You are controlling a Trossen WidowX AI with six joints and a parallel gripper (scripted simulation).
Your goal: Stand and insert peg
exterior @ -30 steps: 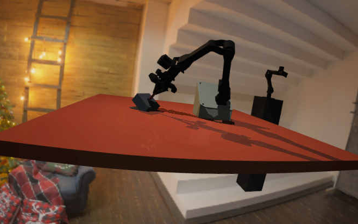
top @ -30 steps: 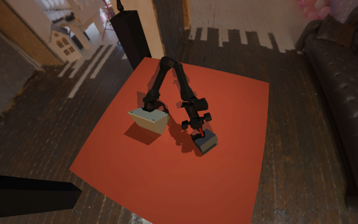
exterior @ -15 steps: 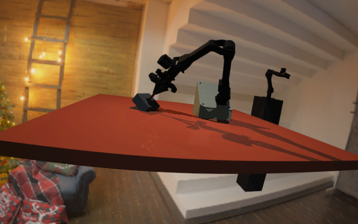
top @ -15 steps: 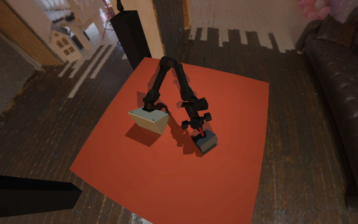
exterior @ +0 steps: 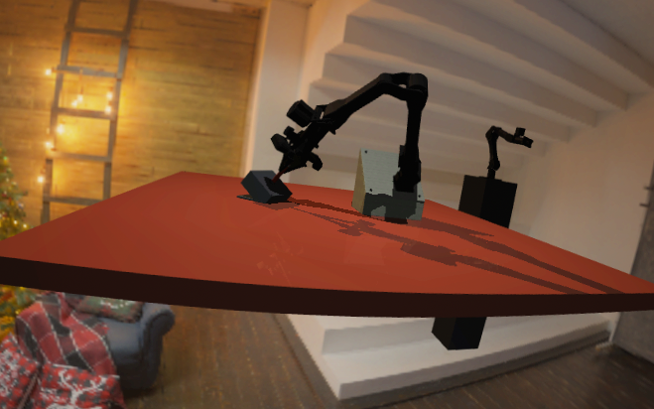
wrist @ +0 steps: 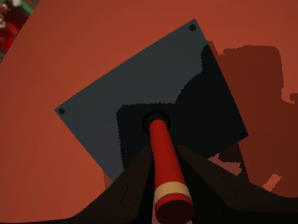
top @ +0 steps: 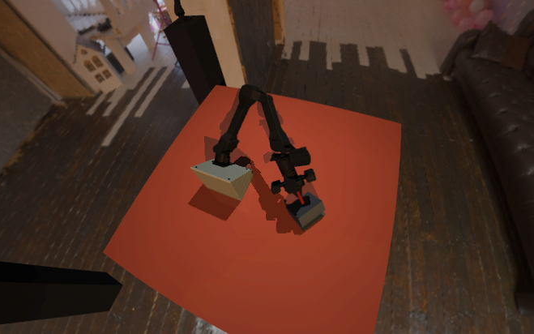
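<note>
We count 1 peg [wrist: 166, 169], 1 sloped panel [wrist: 107, 112] w/ 1 hole [wrist: 157, 121], 1 working arm [exterior: 354, 98], all on 1 red counter [exterior: 217, 243]. Nearest in the wrist view: 2 dark fingers clamped on the red peg, one each side, just below its white band [wrist: 170, 189]; banded end points back at the camera, plain end sits in the hole's mouth, how deep we can't tell. Further out, the panel's grey-blue face shows corner dots, half of it in shadow. Only the wrist view shows the band & hole; the top view gives just a short red sliver of peg [top: 301, 197] btwn gripper [top: 296, 188] and panel [top: 308, 209]. The exterior view alone shows the panel's wedge profile [exterior: 263, 187] on the counter and the peg tilted down into it. Beyond: 1 pale base block [exterior: 387, 196] under the arm, then a 2nd small arm [exterior: 501, 139] on a black pedestal off the counter.
</note>
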